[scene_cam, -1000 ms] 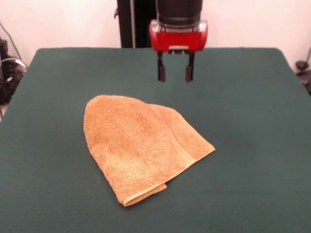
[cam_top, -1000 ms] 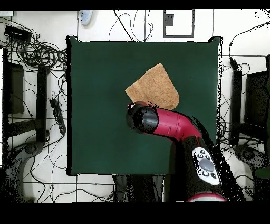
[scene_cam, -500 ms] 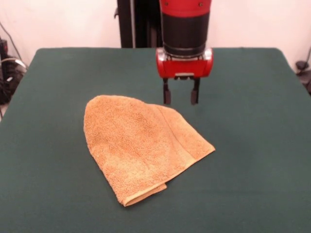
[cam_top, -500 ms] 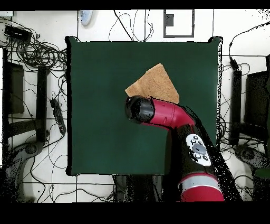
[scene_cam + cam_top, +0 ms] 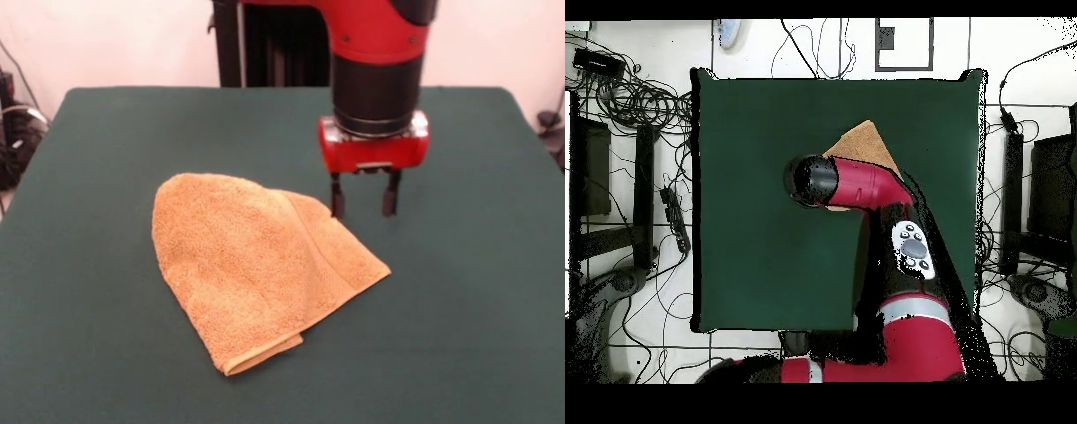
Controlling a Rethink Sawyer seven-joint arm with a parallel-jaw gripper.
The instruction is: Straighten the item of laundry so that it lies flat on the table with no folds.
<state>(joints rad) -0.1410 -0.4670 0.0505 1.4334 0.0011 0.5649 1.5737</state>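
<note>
Hovering right of frame centre in the front view, the hand (image 5: 363, 206) is hanging with its two dark fingers (image 5: 337, 205) spread apart and nothing between them. One finger is sitting at or just above the upper right edge of the towel (image 5: 256, 265); whether it is touching the cloth cannot be told. The other is standing over bare tabletop (image 5: 468, 291).

The orange-tan towel is lying at middle-left of the front view, doubled over itself into a rounded wedge: curved fold at upper left, a banded hem running down the right side to a point at lower centre. In the overhead view the red arm is covering most of the towel (image 5: 863, 143), leaving one corner showing above it.

Handling, as a judgement: terry cloth looks light, limp and grippy, likely to drape and drag rather than slide stiffly. Best hold is probably the free top-layer edge along the right hem or its corner, pinching one layer only so the fold can be peeled open.
</note>
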